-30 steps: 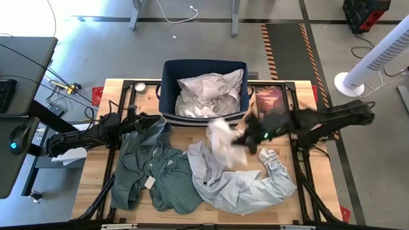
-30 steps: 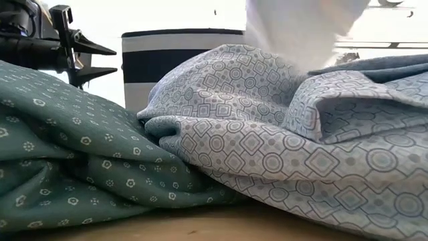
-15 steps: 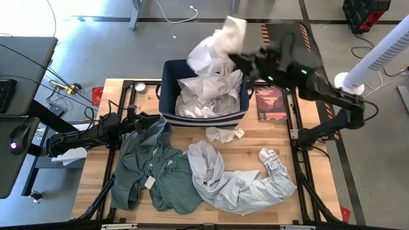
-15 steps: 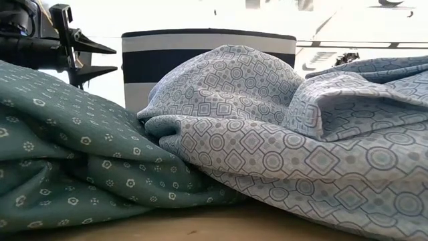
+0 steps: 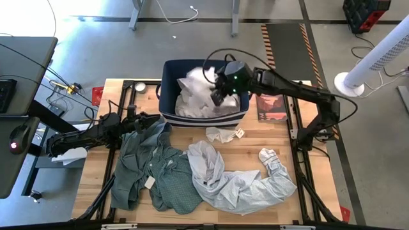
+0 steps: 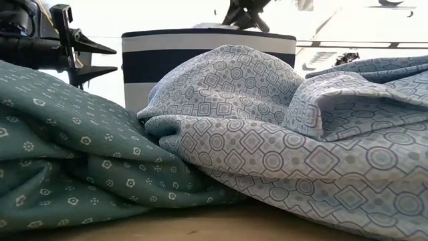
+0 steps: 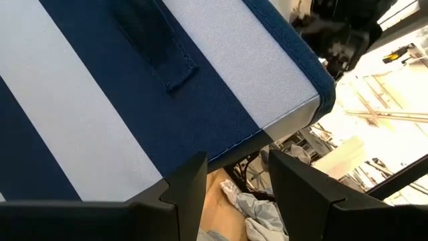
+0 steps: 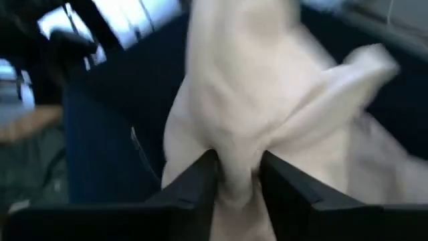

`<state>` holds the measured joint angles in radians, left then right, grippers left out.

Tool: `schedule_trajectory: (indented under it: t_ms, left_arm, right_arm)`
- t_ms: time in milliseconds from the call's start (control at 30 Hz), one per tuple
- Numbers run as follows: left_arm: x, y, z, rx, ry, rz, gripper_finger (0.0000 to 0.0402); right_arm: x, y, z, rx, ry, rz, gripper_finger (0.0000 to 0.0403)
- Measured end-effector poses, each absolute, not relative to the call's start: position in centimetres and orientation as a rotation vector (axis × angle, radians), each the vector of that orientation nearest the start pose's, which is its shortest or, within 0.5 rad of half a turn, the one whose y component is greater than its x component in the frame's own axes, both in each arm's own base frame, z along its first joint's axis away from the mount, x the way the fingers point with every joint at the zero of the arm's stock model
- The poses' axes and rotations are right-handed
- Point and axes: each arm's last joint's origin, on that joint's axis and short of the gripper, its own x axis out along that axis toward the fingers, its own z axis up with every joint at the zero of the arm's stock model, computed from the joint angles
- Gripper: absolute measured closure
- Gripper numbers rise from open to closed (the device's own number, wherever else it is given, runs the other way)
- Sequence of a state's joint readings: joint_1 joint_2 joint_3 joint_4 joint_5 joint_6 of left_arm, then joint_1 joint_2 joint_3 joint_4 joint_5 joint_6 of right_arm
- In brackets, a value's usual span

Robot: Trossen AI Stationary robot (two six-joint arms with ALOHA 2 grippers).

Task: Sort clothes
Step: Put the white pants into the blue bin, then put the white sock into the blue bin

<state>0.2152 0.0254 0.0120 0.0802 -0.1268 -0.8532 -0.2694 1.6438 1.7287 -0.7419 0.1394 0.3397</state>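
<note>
My right gripper (image 5: pixel 217 96) is over the navy striped bin (image 5: pixel 167 89), opening on a white shirt (image 8: pixel 267 87) that reaches down onto the white clothes in the bin (image 5: pixel 198 102). A grey-green shirt (image 5: pixel 150 172) and a pale blue-grey shirt (image 5: pixel 239 182) lie on the table. A small white piece with a tag (image 5: pixel 223 135) lies in front of the bin. My left gripper (image 5: pixel 146 121) is open and empty by the bin's near left corner, above the grey-green shirt. My right gripper is opening around a bunched fold of the white shirt (image 8: pixel 237 164) between its two fingers (image 8: pixel 200 184), several layers gathered together. The fingers slant down into the bin from the table's right. The shirt spreads out beyond the fingers over the pile in the bin.
A dark book or card (image 5: pixel 271 102) lies on the table right of the bin. The black frame rails (image 5: pixel 300 160) run along the table's sides. The bin's striped wall (image 7: pixel 100 100) stands close in front of my left gripper. A white fan (image 5: pixel 370 64) stands on the floor at the right.
My right gripper has lifted the white shirt off the middle of the table, swung it high past the bin's far edge, then come down over the bin with it. The shirt now rests on the pile in the bin. A small white piece stayed on the table.
</note>
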Motion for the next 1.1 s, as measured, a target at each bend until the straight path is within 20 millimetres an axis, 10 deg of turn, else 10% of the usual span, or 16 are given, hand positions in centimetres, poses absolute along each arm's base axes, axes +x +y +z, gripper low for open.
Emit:
schedule_trajectory:
  t_ms: [300, 567, 767, 933, 1100]
  left_arm:
    - [9.5, 2.4, 17.3, -0.842, -0.201, 0.282, 0.0245]
    - [9.5, 2.4, 17.3, -0.842, -0.198, 0.284, 0.0245]
    - [9.5, 2.4, 17.3, -0.842, -0.196, 0.285, 0.0245]
    - [9.5, 2.4, 17.2, -0.842, -0.193, 0.286, 0.0245]
    - [9.5, 2.4, 17.0, -0.844, -0.168, 0.298, 0.0245]
  right_arm:
    - [29.7, -8.8, 43.2, 0.466, 0.536, -0.532, 0.0186]
    - [22.1, -1.4, 45.6, 0.395, 0.585, -0.347, 0.0183]
    - [19.0, 4.1, 37.9, 0.582, 0.714, -0.294, 0.0188]
    - [21.1, 7.2, 30.5, 0.43, 0.736, -0.044, 0.0201]
    - [24.0, 6.2, 23.7, 0.283, 0.779, -0.144, 0.0204]
